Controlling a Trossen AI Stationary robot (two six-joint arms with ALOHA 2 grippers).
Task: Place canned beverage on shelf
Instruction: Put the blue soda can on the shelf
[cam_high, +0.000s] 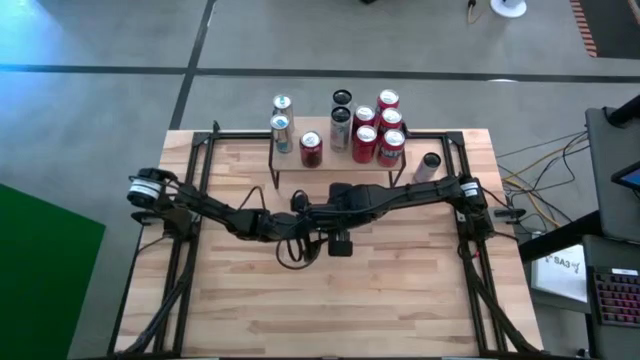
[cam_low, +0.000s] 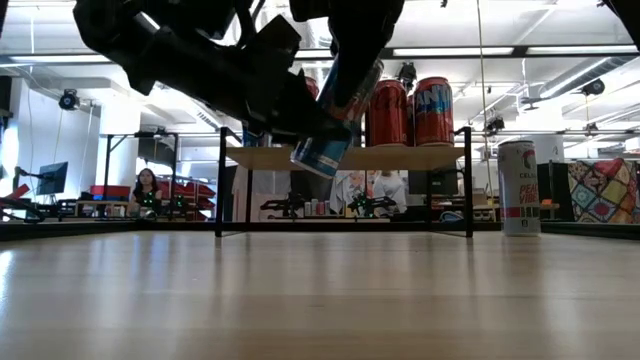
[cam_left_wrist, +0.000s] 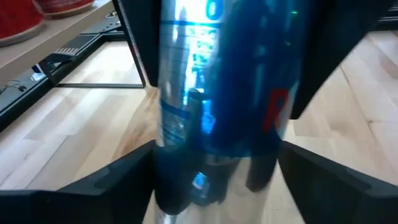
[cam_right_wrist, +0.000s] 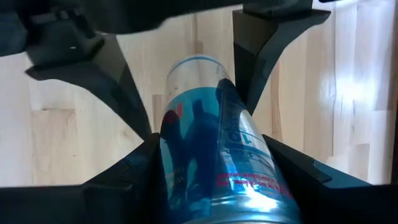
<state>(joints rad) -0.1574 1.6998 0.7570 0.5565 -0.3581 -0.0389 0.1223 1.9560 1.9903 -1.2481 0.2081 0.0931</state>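
— What are we seeing on the left arm (cam_high: 215, 208)?
— Matte black links, silvery round base joint.
— And the right arm (cam_high: 420, 193)?
— Same black, cables looping underneath, fingers (cam_right_wrist: 134, 169) showing dark and angular.

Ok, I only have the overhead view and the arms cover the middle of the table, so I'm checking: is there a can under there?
Observer: Yes. The right wrist view shows a blue can clamped between the right gripper's fingers.
Operator: Is it off the table?
Observer: The low view shows it tilted, clear of the table, in front of the shelf.
Operator: And the left gripper?
Observer: Its own wrist view shows the left gripper at that same can.
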